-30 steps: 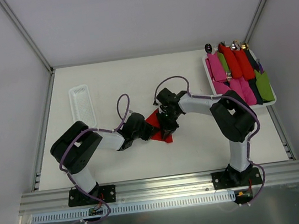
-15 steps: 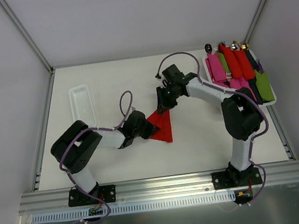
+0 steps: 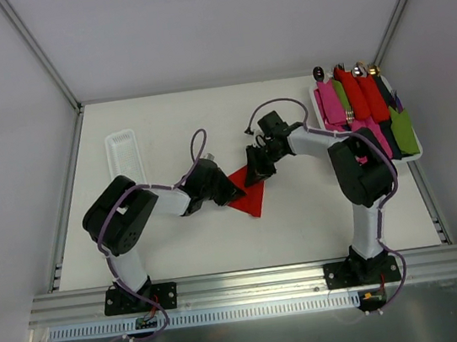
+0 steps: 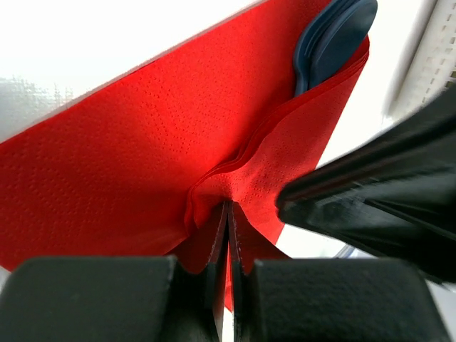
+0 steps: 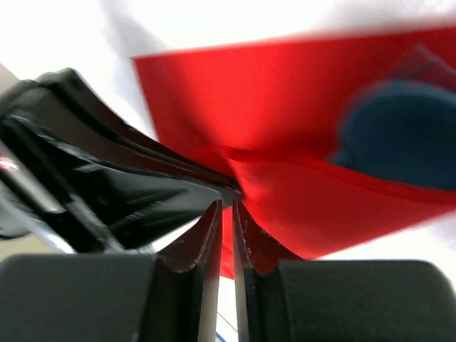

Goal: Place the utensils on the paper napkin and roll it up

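Since a second ago the right gripper (image 3: 255, 172) has shifted toward 12 o'clock. Only the left gripper (image 3: 230, 193) pinches the paper napkin (image 3: 252, 202) mid-table, with a blue spoon (image 4: 333, 35) tucked inside. Rolling well likely needs even tension and a tight fold.

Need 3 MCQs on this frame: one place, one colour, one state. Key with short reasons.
1. Where is the paper napkin? A far-left corner; B centre of the table, between left gripper and right gripper; C off the table.
2. Colour of the utensil in its fold? A blue; B silver; C green.
3. State of the left gripper? A open; B out of view; C shut on the napkin.
Key: 1B, the top view shows it between the gripper tips. 2A, a blue bowl pokes from the fold. 3C, it pinches red paper.
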Robot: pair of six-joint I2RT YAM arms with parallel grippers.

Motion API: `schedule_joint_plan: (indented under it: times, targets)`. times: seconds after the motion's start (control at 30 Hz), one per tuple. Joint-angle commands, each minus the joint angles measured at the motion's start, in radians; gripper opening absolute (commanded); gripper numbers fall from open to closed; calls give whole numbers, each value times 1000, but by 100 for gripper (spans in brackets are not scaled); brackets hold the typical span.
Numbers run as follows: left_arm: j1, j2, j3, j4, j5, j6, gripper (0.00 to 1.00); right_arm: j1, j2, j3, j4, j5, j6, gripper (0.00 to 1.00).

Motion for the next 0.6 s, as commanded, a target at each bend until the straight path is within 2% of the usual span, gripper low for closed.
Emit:
schedule_joint_plan:
  times: [0.0,0.57]
  targets:
    - [20,83,-77,-197,-67,48,0,-50,-76,-85,139,-102,72,14]
    - [22,86,-96,-167,-72,19,0,-75,-1,-95,198,-102,161,16]
